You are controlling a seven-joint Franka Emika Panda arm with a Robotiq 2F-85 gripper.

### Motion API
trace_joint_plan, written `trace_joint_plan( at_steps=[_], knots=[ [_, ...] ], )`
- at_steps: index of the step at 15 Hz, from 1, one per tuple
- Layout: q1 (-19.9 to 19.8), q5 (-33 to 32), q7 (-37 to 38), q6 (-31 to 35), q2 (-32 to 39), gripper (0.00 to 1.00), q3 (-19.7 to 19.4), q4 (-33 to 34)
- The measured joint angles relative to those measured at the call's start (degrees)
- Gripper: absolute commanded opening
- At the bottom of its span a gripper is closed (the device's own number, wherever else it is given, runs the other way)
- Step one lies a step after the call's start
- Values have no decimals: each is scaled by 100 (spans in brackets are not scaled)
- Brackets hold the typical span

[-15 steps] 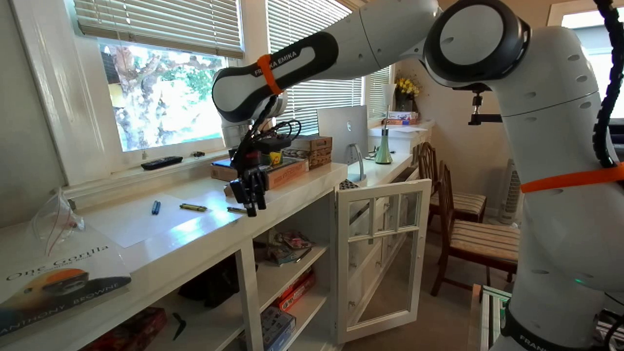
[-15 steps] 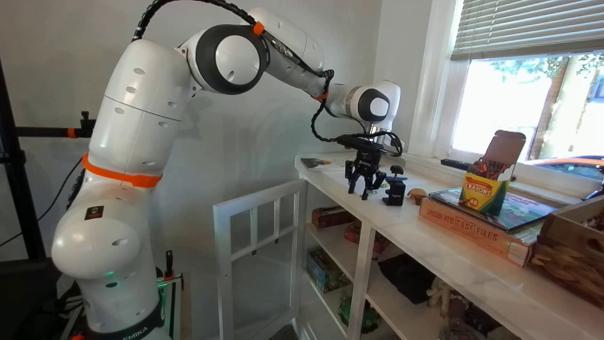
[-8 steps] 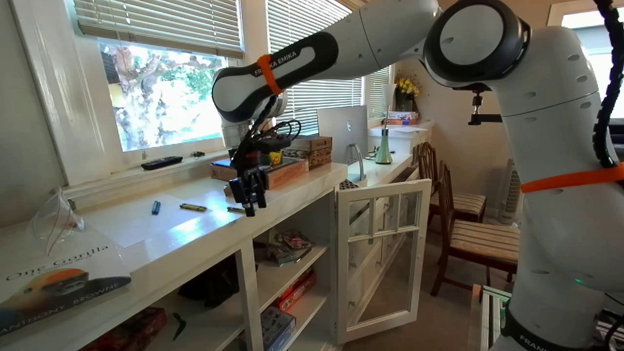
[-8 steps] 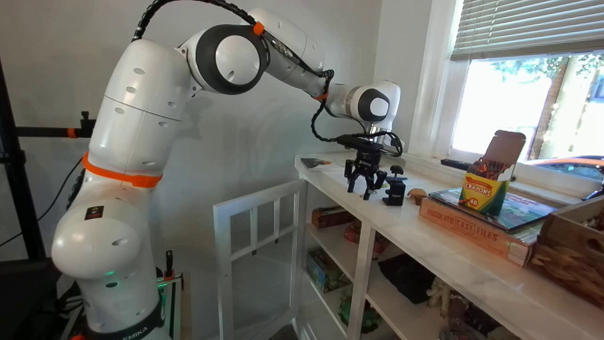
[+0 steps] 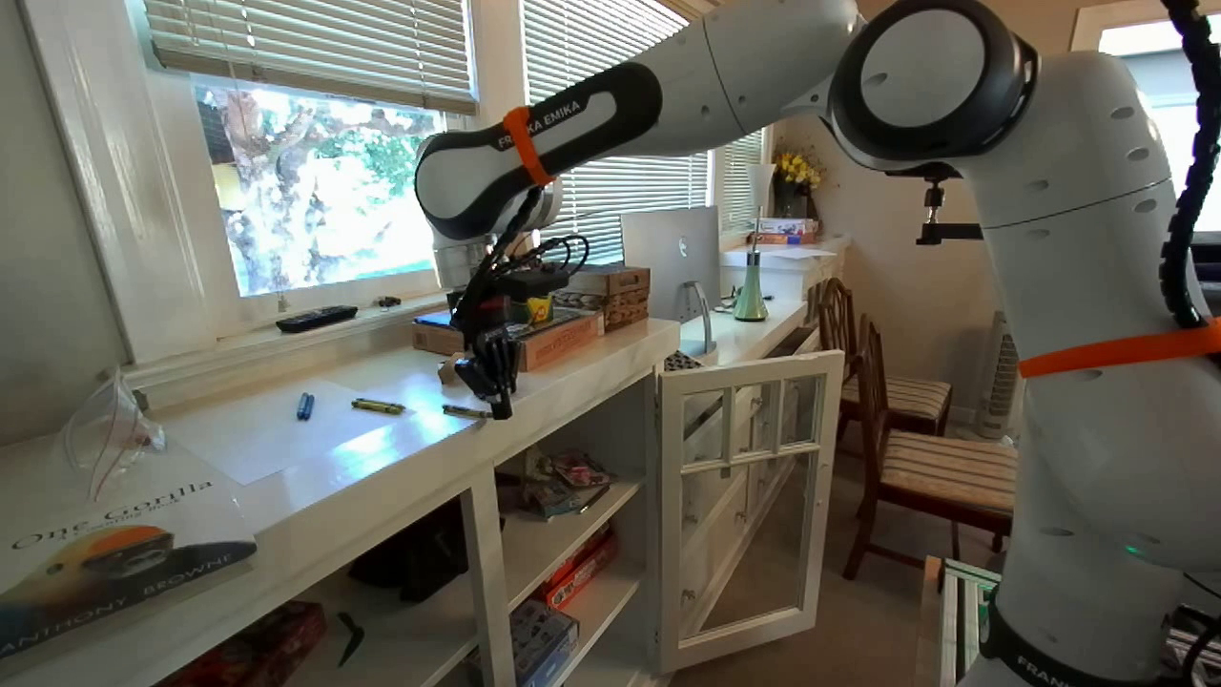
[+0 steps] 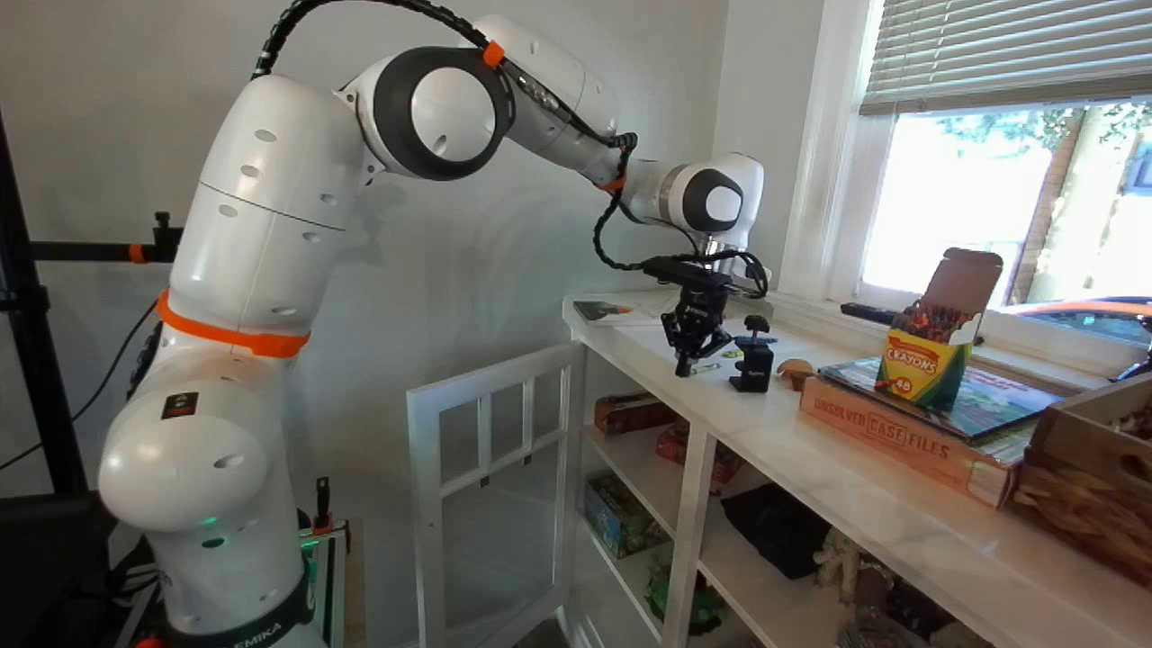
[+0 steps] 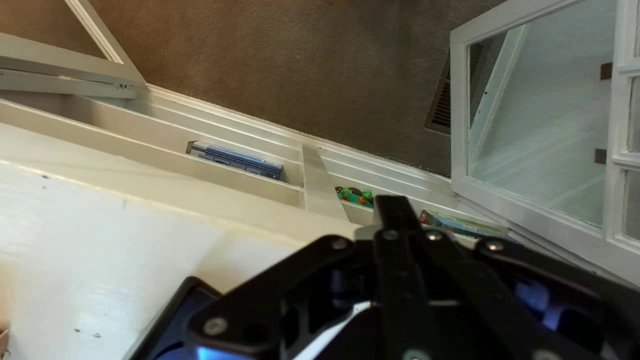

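Wrist view: the pincer (image 7: 400, 212) is pressed together, with nothing visible in its grip. In an exterior view, a black clamp-like thing (image 6: 752, 367) stands upright near it on the surface (image 6: 774, 434), presumably steadied by its broad base.

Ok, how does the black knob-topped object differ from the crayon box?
Color: the black object is nearly all black; the crayon box is yellow and green.
Top: the black object ends in a round knob; the crayon box has its flap raised, showing crayons.
Support: the black object stands on the white countertop; the crayon box sits higher, above the orange case-files box.
Both stand upright.
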Motion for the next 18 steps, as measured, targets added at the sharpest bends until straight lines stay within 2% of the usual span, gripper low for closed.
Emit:
trace_joint_plan(
  at_steps=[8, 11, 12, 13, 14, 18],
  knots=[
    [0, 31, -20, -18, -7, 0, 6, 20],
    [-11, 181, -141, -237, -37, 0, 11, 168],
    [-16, 221, -186, -322, -54, 26, 10, 231],
    [-19, 240, -216, -386, -76, 27, 9, 282],
    [-22, 242, -235, -462, -90, 32, 8, 333],
    [-25, 233, -300, -528, -101, 63, 0, 379]
  ],
)
